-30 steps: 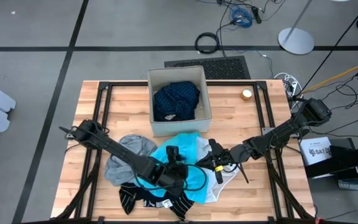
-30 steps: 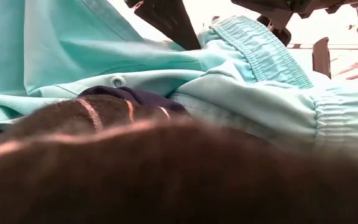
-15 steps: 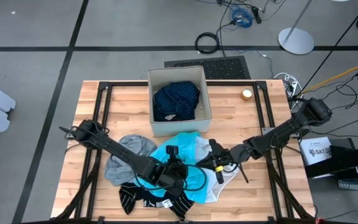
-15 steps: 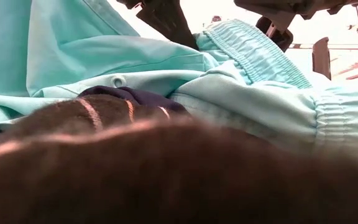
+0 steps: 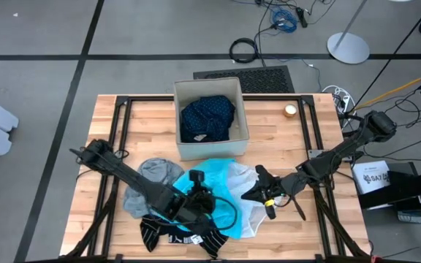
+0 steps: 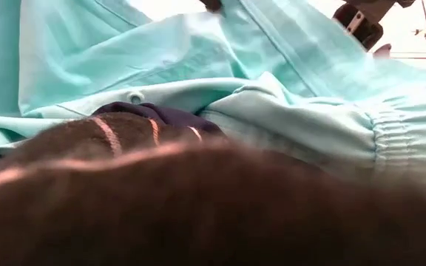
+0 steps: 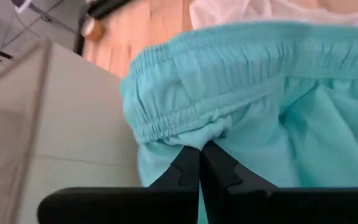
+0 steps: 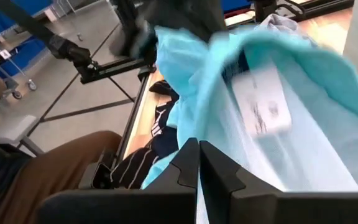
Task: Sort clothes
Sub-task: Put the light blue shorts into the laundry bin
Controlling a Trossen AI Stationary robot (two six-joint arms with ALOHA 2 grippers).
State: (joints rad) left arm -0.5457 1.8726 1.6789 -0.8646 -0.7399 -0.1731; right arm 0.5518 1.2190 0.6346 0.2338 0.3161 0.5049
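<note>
1. The left gripper (image 7: 199, 163) sat near the middle of the bench (image 5: 152, 120), its fingers clenched on the gathered elastic hem of the turquoise shirt (image 5: 212, 179).
2. The right gripper (image 5: 253, 194) lay at about 4 o'clock on the bench, its fingers pressed together against the turquoise cloth; whether any fabric was pinched between them could not be told.
3. The turquoise shirt was spread between the two grippers, just in front of the beige box (image 5: 210, 117).
4. The navy dotted piece (image 5: 207, 117) lay inside that box, toward 12 o'clock.
5. The grey top (image 5: 152, 179) rested at 8 o'clock, touching the shirt.
6. The striped black piece lay at the 6 o'clock edge, and the white sheer piece (image 5: 258, 219) showed beneath the shirt at 5 o'clock.
</note>
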